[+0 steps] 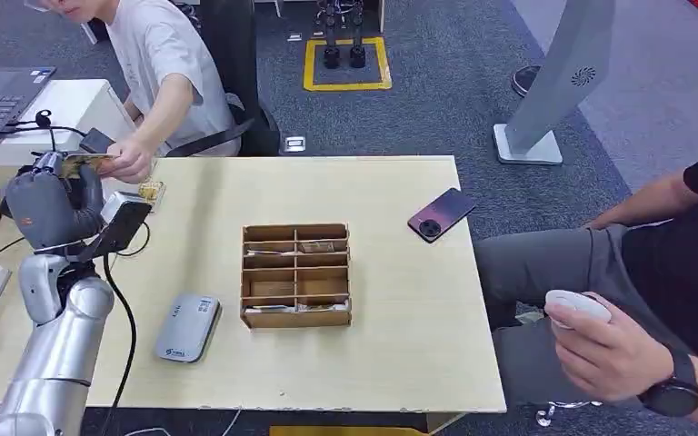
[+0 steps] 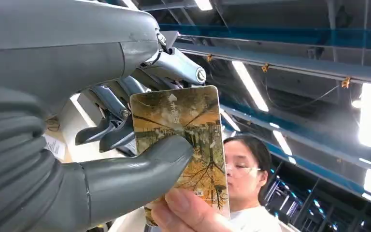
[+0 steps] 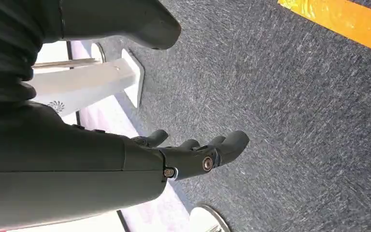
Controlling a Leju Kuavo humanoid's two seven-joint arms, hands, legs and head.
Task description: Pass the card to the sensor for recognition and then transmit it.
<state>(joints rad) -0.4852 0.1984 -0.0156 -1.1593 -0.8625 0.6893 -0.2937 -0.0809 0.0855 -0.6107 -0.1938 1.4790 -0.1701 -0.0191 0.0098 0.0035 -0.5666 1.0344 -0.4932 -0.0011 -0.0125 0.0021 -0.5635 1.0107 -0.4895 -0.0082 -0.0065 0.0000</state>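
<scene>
**Card held by both the left hand and a person, past the table's far left corner**

The left hand [image 1: 50, 195] is raised at the table's [image 1: 400, 300] far left corner, with its silver arm coming up along the left edge. It grips the card [image 2: 183, 140]: in the left wrist view the thick grey thumb [image 2: 140, 169] presses across the card's printed face, and the darker fingers [image 2: 111, 116] curl behind it. The card stands roughly upright in that grip, its picture in yellow and brown tones.

A person [image 1: 159, 64] in a light T-shirt sits behind the far left corner and reaches forward. The person's hand [image 1: 132, 162] touches the same card; in the left wrist view a fingertip lies on the card's edge just beside the robot's thumb. So the card is held from both sides, above the far left corner.

The reader [image 1: 186, 327], a flat grey device, lies near the table's near left corner. A cardboard tray [image 1: 296, 275] with compartments sits at the middle, and a phone [image 1: 442, 215] lies toward the far right edge. A second person [image 1: 618, 309] sits at the right edge, holding a small white object.

The right hand [image 3: 193, 154] hangs over grey carpet, holding nothing, its fingers loosely apart and slightly bent.
</scene>
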